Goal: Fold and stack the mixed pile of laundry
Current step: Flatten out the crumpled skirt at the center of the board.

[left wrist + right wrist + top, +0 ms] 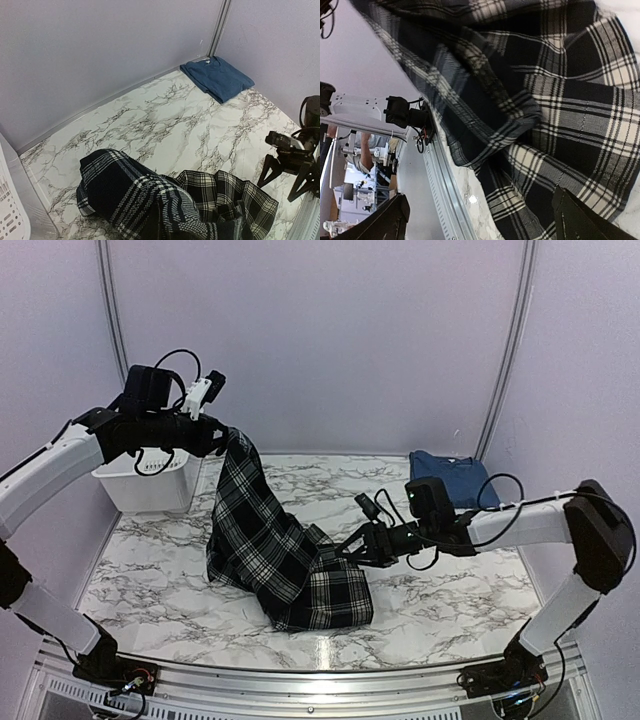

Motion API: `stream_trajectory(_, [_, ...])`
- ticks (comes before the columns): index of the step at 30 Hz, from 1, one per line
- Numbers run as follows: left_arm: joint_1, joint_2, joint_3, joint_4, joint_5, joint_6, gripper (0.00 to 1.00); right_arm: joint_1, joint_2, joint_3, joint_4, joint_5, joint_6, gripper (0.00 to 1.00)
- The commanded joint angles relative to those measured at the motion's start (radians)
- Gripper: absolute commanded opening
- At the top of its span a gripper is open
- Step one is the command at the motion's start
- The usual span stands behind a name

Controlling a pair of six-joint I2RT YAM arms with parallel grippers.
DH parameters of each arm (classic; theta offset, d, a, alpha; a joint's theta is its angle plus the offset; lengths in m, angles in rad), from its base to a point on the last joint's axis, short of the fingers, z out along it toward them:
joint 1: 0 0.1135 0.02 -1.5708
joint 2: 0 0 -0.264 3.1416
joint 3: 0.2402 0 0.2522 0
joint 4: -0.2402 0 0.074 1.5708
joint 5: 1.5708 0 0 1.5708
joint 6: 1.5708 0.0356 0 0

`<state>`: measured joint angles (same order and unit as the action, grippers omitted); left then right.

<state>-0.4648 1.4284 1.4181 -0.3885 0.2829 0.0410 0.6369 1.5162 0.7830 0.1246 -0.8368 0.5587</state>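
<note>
The black-and-white plaid garment point(275, 550) hangs from my raised left gripper point(222, 438), which is shut on its top edge. Its lower part is bunched on the marble table. In the left wrist view the plaid cloth point(150, 200) fills the bottom and my own fingers are hidden. My right gripper point(350, 548) is low at the garment's right side, jaws wide open. In the right wrist view its fingers point(395, 220) stand far apart with the plaid cloth point(545, 100) just ahead. The navy t-shirt point(446, 475) lies folded at the back right corner and also shows in the left wrist view point(217, 77).
A white plastic bin point(150, 480) stands at the back left, below my left arm; its edge shows in the left wrist view point(10, 215). Walls close the table on three sides. The metal rail point(300, 670) runs along the near edge.
</note>
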Motion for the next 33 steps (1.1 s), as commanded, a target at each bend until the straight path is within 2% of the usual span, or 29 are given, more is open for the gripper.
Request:
stream_trajectory(1, [0.0,0.011,0.032,0.013,-0.002,0.003,0.0,0.016,0.179,0.014,0.302,-0.103,0.222,0.96])
stream_trajectory(4, [0.002,0.016,0.038,0.009,-0.006,0.005,0.0,0.034,0.262,0.018,0.486,-0.104,0.31,0.95])
stream_trajectory(11, [0.002,0.009,0.032,0.008,-0.01,0.001,0.0,0.064,0.413,0.087,0.773,-0.083,0.474,0.84])
stream_trajectory(16, [0.002,0.009,0.035,0.008,-0.022,0.005,0.0,0.088,0.51,0.147,0.848,-0.095,0.539,0.76])
stream_trajectory(19, [0.002,0.013,0.044,0.008,-0.028,0.005,0.0,0.089,0.54,0.161,0.923,-0.117,0.593,0.67])
stream_trajectory(21, [0.002,0.016,0.049,0.007,-0.036,0.008,0.0,0.086,0.529,0.161,0.942,-0.126,0.604,0.56])
stream_trajectory(22, [0.002,0.018,0.052,0.008,-0.041,0.009,0.0,0.082,0.516,0.159,0.943,-0.126,0.599,0.46])
stream_trajectory(24, [0.002,0.02,0.058,0.008,-0.056,0.011,0.0,0.067,0.474,0.134,0.956,-0.114,0.601,0.15])
stream_trajectory(25, [0.003,0.02,0.061,0.008,-0.064,0.011,0.0,0.055,0.45,0.124,0.956,-0.11,0.602,0.07])
stream_trajectory(26, [0.004,0.021,0.066,0.008,-0.078,0.011,0.0,0.04,0.418,0.116,0.941,-0.108,0.596,0.0])
stream_trajectory(29, [0.011,0.03,0.097,0.008,-0.124,0.008,0.0,-0.024,0.283,0.132,0.77,-0.089,0.495,0.0])
stream_trajectory(31, [0.012,0.044,0.144,0.007,-0.169,-0.003,0.0,-0.074,0.186,0.223,0.48,-0.068,0.319,0.0])
stream_trajectory(33, [0.012,0.065,0.225,0.0,-0.184,-0.007,0.0,-0.124,0.118,0.387,0.151,-0.013,0.099,0.0])
